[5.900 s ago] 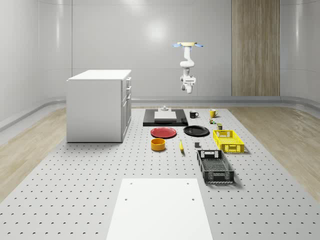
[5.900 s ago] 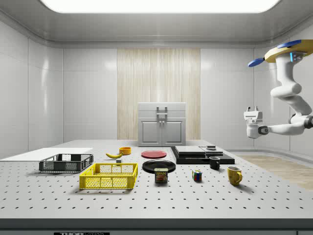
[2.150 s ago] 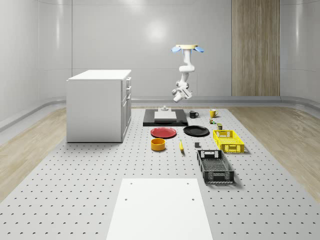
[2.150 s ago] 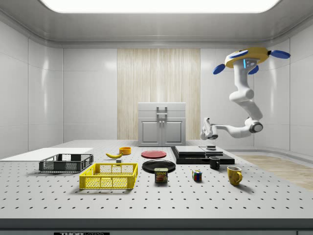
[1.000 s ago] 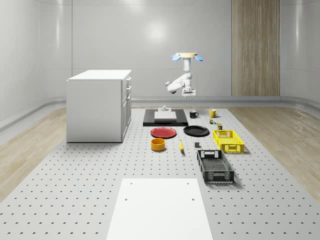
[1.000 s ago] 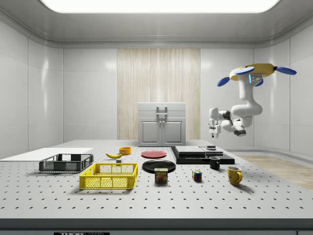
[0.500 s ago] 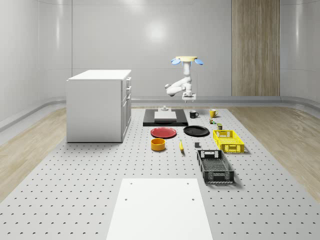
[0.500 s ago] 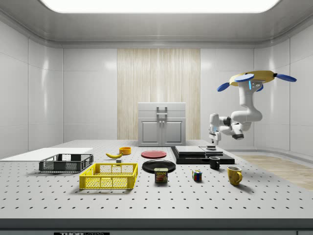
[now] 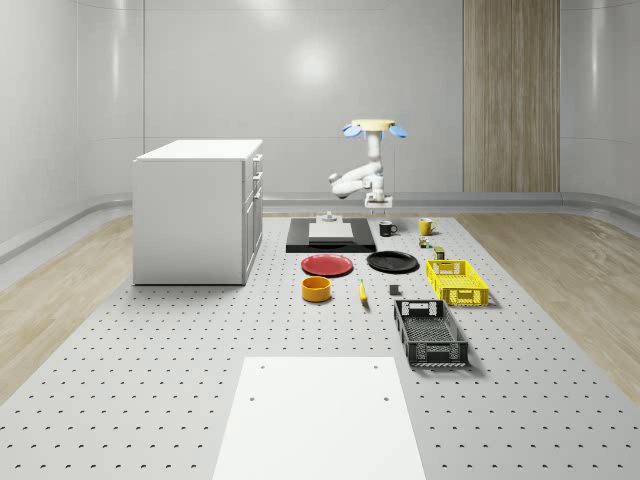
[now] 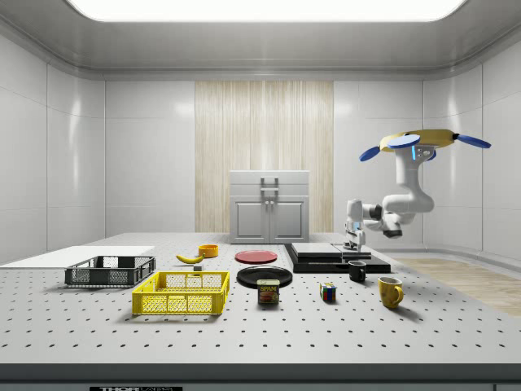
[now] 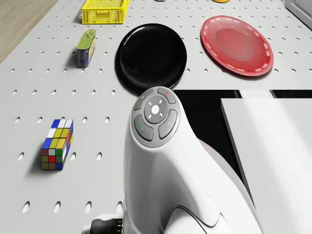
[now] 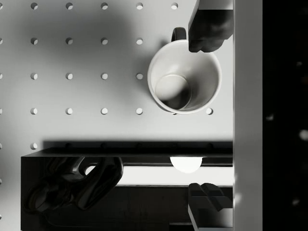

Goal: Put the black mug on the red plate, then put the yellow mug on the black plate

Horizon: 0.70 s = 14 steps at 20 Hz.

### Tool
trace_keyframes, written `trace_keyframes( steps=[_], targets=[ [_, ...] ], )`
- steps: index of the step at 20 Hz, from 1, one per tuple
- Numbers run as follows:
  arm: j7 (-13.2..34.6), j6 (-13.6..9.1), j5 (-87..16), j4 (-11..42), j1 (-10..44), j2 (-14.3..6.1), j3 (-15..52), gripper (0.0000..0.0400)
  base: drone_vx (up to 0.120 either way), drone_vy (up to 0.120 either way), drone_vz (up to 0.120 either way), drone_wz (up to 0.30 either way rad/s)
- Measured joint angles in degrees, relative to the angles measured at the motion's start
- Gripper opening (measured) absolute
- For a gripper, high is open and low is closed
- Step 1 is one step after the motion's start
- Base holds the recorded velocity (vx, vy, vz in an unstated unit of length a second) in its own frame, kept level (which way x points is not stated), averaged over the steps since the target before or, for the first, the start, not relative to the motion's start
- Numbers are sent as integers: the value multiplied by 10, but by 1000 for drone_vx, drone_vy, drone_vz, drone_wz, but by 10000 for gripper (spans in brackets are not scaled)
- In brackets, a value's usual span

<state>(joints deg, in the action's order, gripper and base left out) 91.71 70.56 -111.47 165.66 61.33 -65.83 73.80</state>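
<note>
- The pegboard table [image 9: 150, 400] carries everything.
- White cabinet [image 9: 197, 210] at the whole-scene view's left.
- White sheet [image 9: 318, 418] at the near edge.
- Black slab [image 9: 330, 236] at the far end.
- Black mug [image 9: 386, 228] and yellow mug [image 9: 425, 226] beside it.
- Red plate [image 9: 328, 265], black plate [image 9: 392, 262].
- Orange bowl [image 9: 317, 289], banana [image 9: 362, 292].
- Yellow crate [image 9: 457, 281], black crate [image 9: 430, 333].
- Can [image 10: 269, 292], puzzle cube [image 10: 328, 292].

Red plate [image 11: 237, 45] w/ white dashed rim, plain black plate [image 11: 151, 54], multicolour cube [image 11: 57, 145], yellow crate [image 11: 104, 10].
</note>
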Motion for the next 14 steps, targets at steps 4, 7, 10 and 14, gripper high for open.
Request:
trace_keyframes(
  steps=[4, 7, 10, 14],
  targets=[
    [0, 21, -11, -3, 0, -17, -15, 400, 0, 0, 0, 0],
    [-1, 39, -25, -7, 0, -30, -32, 400, 0, 0, 0, 0],
    [6, 50, -33, -9, 8, -38, -42, 400, 0, 0, 0, 0],
    [10, 69, -50, -15, 14, -50, -63, 400, 0, 0, 0, 0]
  ],
)
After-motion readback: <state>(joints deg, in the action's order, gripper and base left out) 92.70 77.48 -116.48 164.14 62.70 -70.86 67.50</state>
